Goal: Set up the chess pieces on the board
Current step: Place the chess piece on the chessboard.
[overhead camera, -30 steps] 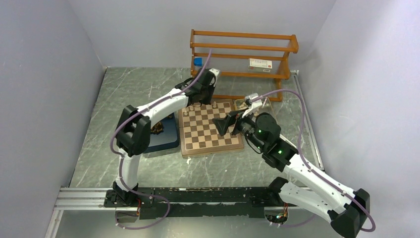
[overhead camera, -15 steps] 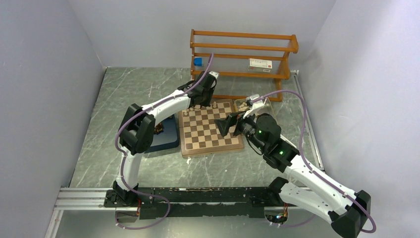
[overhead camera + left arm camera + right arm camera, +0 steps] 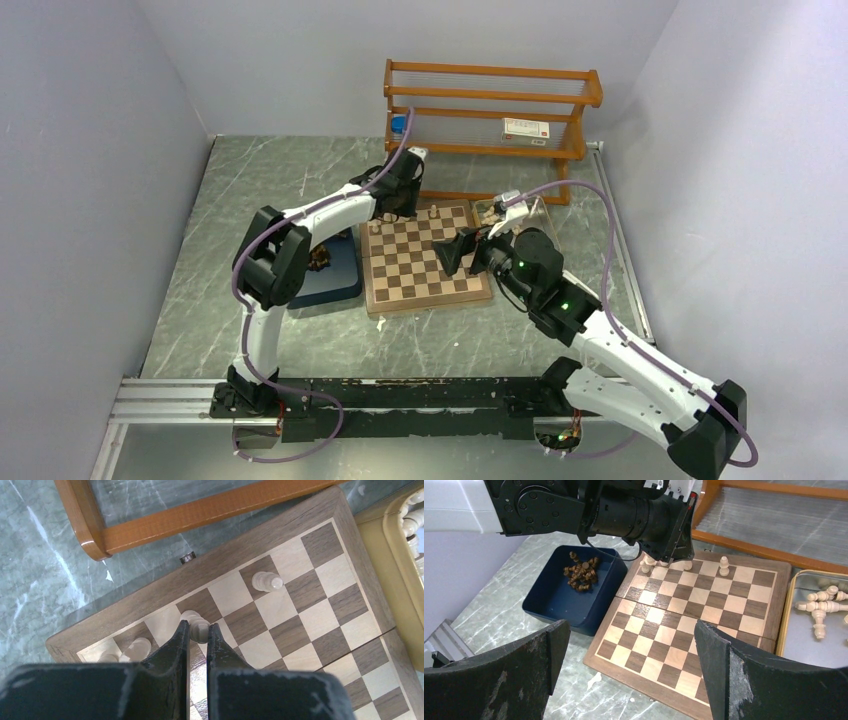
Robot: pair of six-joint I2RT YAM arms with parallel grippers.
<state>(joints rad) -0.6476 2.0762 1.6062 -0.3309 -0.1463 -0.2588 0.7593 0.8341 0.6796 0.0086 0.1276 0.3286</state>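
Note:
The board (image 3: 425, 265) lies in the middle of the table. My left gripper (image 3: 197, 626) is shut on a pale cream chess piece (image 3: 200, 629) over the board's far row (image 3: 310, 620), near its left end. Whether the piece touches the square I cannot tell. Another cream piece (image 3: 267, 581) stands two squares to the right, and two more (image 3: 136, 648) stand at the left corner. My right gripper (image 3: 631, 630) hangs open and empty above the near half of the board (image 3: 684, 625). From above, the left gripper (image 3: 400, 203) is at the far edge and the right gripper (image 3: 455, 250) at the board's right side.
A dark blue tray (image 3: 549, 602) left of the board holds several dark brown pieces (image 3: 581, 572). A shallow tan tray (image 3: 785, 615) to the right holds several cream pieces (image 3: 821, 605). A wooden rack (image 3: 495, 105) stands behind the board, close to the left gripper.
The left gripper has slid a little to the left along the board's far edge, still shut on the cream piece. The right arm has not moved.

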